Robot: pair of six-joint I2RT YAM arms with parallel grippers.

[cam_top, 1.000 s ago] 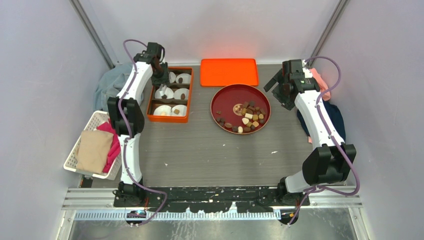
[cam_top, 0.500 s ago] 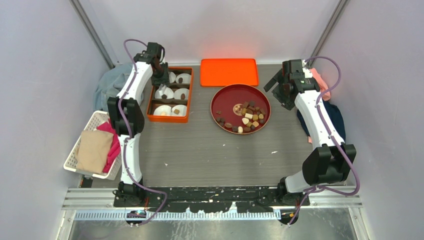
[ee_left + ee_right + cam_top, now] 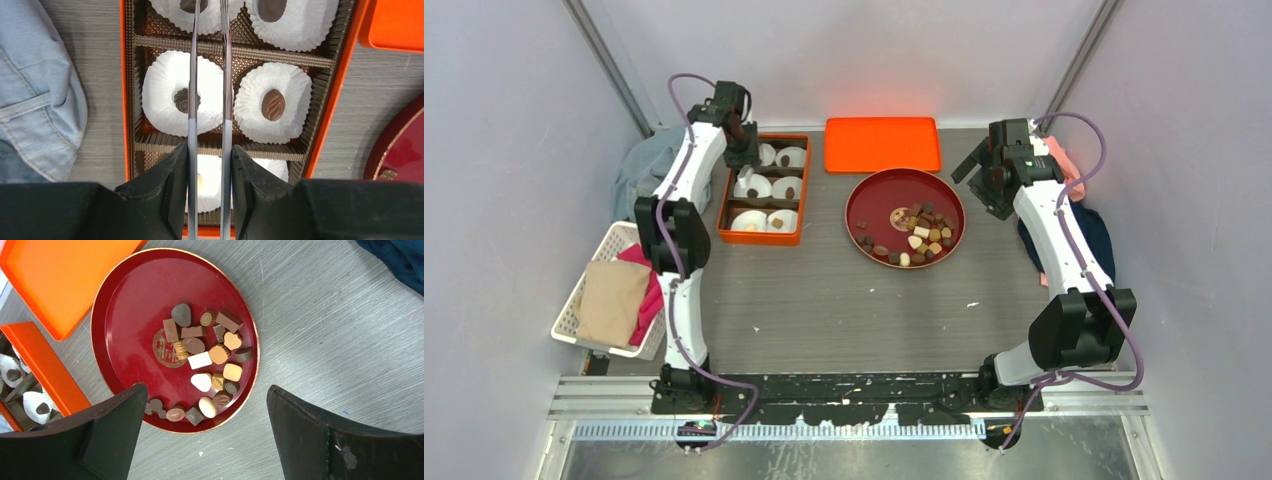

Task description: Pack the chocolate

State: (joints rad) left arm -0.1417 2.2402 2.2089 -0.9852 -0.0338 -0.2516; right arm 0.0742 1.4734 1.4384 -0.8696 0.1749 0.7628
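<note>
The chocolate lies in a loose heap on the red plate; the right wrist view shows these dark, tan and cream pieces on that plate. My right gripper hangs open above the plate's right edge, nothing between its fingers. My left gripper is shut on thin metal tweezers, whose blades reach over the orange box. Below them, a dark piece sits in a white paper cup. Another piece rests in the neighbouring cup. The tweezer tips are out of view.
An orange lid lies behind the plate. A white basket of cloths stands at the left, with a denim cloth behind it. Dark blue and pink cloths lie at the right.
My left wrist has risen slightly over the box's far end, and the tweezer blades look a little closer together. The right arm has not moved.
</note>
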